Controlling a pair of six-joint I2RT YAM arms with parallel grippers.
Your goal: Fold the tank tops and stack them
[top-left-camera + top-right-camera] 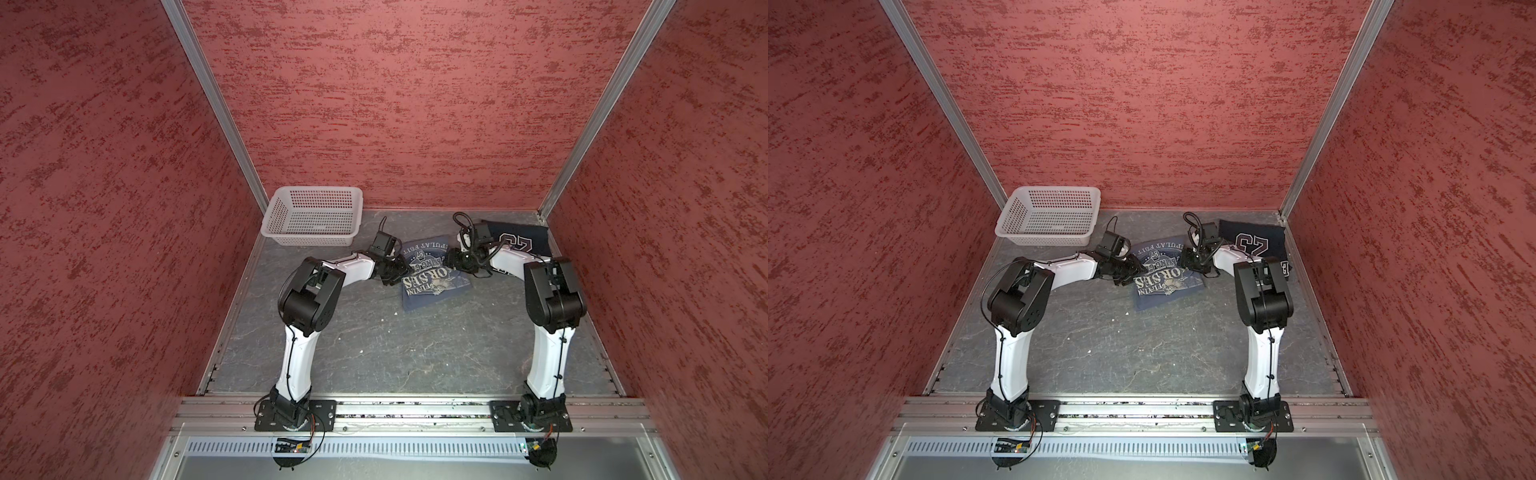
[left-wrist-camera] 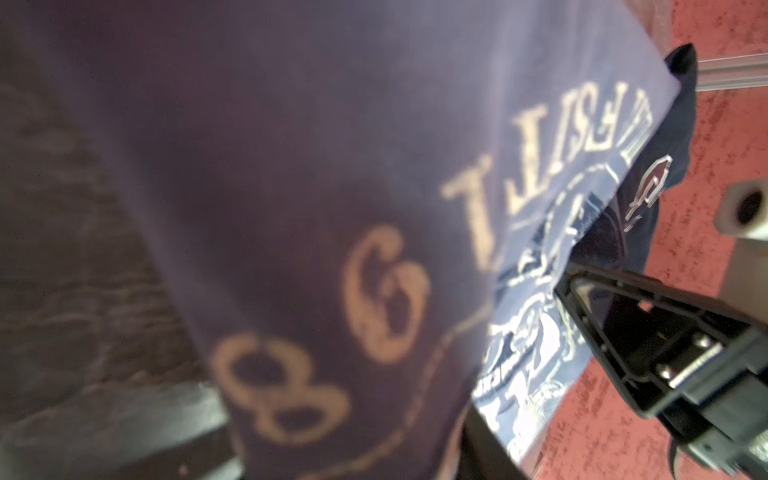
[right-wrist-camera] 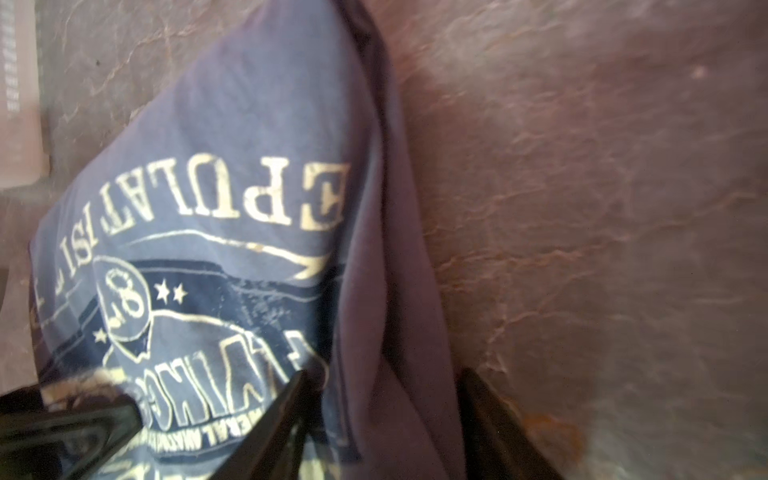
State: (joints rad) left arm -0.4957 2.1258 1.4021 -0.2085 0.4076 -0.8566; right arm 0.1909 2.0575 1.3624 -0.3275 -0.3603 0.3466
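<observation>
Grey-blue tank top (image 1: 432,286) is laid right of white basket (image 1: 309,240); navy "23" top (image 1: 532,239) farther right. It is flanked by left gripper (image 1: 402,272) on the basket side and right gripper (image 1: 448,259) opposite. Edges are straddled; clamping cannot be told.

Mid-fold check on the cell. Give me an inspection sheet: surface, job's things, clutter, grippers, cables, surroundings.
Surface: grey slate-look table, a few white specks.
Job's things: grey-blue tank top folded at centre; navy "23" tank top folded at the back right, partly under the right arm.
Clutter: white basket at the back left, empty.
Grippers: left gripper at the grey-blue top's left edge; right gripper at its right edge, fingers astride the fold; grip unconfirmed.
Cables: black cable loops above each wrist camera.
Surroundings: red textured walls, aluminium frame posts.
</observation>
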